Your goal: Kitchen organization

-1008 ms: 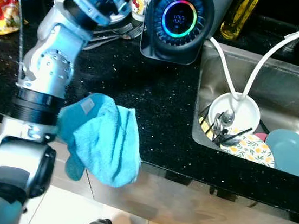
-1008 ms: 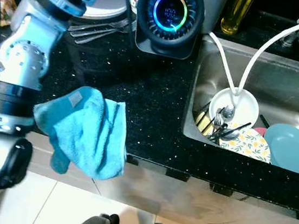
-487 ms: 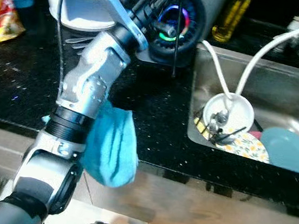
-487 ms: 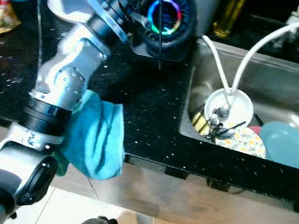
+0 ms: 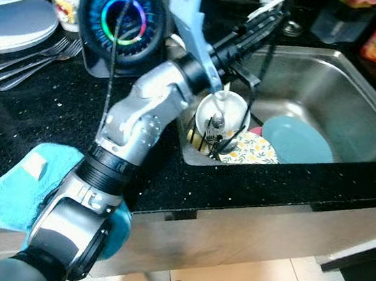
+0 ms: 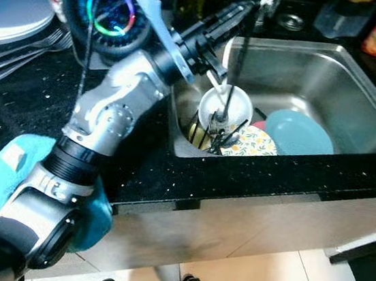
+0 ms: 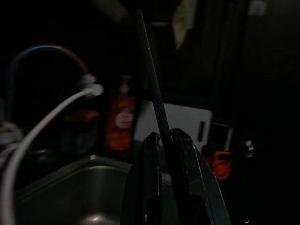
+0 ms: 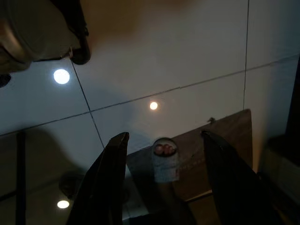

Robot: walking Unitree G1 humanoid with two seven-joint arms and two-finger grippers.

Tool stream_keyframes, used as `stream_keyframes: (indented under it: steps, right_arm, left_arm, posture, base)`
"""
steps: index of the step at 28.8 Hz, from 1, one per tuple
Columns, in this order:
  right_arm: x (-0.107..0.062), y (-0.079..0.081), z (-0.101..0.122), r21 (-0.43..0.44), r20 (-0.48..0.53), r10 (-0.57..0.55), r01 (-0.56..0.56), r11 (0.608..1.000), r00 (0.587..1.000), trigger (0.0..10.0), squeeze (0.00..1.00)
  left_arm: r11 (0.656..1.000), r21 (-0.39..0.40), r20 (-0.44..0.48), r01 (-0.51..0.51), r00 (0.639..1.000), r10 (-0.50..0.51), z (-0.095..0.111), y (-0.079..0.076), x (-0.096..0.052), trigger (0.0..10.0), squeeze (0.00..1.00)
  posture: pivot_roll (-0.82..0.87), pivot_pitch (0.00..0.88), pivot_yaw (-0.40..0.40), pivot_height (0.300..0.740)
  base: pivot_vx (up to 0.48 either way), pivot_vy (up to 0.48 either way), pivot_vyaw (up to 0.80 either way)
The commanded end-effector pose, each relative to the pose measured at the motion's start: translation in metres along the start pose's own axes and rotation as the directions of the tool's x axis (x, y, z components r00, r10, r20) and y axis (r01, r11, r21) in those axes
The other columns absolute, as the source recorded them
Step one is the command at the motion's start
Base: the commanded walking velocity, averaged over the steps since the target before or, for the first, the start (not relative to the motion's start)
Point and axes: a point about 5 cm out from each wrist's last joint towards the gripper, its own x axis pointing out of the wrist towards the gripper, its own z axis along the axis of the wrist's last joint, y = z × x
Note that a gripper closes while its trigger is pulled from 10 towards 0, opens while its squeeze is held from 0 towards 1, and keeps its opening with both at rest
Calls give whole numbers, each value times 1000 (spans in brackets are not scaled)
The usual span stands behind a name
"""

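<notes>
Where once over counter, left gripper [image 5: 276, 13] above sink [image 5: 358, 100].

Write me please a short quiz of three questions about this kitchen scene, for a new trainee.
1. True or false: the left gripper is shut on a thin black stick.
2. The teal plate lies:
A. on the counter
B. in the sink
C. on the floor
3. Fill in: the blue cloth lies at the counter's front ____.

Key:
1. True; in the left wrist view the jaws pinch it.
2. B
3. edge
</notes>
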Motion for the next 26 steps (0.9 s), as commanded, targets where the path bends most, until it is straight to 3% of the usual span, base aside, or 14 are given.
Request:
stream_keyframes:
  steps: [1,5,9,12,19,20,21,26]
  right_arm:
    - [-1,1,-7,1,-18,-1,1,1000,1000,10000,0]
    - [-2,1,-12,-2,-26,-3,3,1000,1000,10000,0]
    - [-6,-1,-31,-2,-59,-10,10,1000,998,10000,0]
    - [-8,-2,-42,3,-76,-14,15,1000,997,10000,0]
    - [-14,1,-62,11,-110,-15,17,1000,994,10000,0]
    - [-14,1,-62,12,-109,-16,17,1000,994,10000,0]
    - [-13,2,-61,14,-106,-16,17,1000,994,10000,0]
    - [-13,2,-58,15,-97,-17,18,1000,995,10000,0]
  left_arm:
    - [1000,12,-35,1,999,0,-3,1,1,10000,0]
    - [999,26,-105,-31,994,34,-14,10,2,10000,0]
    - [997,75,-203,-3,979,18,-33,16,4,10000,0]
    - [997,79,-219,13,976,5,-36,16,5,10000,0]
    - [984,14,-210,177,963,-170,-39,6,18,10000,27]
    - [979,-3,-202,203,959,-200,-40,3,20,10000,122]
    - [972,-9,-194,237,953,-234,-39,-1,22,10000,1000]
    - [957,-24,-155,290,944,-290,-37,-7,25,10000,1000]
  posture:
    - [39,163,-9,740]
    - [31,185,-5,740]
    - [4,227,16,740]
    - [-5,239,22,740]
    - [-24,275,45,740]
    - [-24,275,45,740]
    - [-27,274,45,740]
    - [-21,267,40,740]
  base:
    - [0,0,0]
    - [0,0,0]
    - [0,0,0]
    - [0,0,0]
    - [0,0,0]
    - [0,0,0]
    - [0,0,0]
    - [0,0,0]
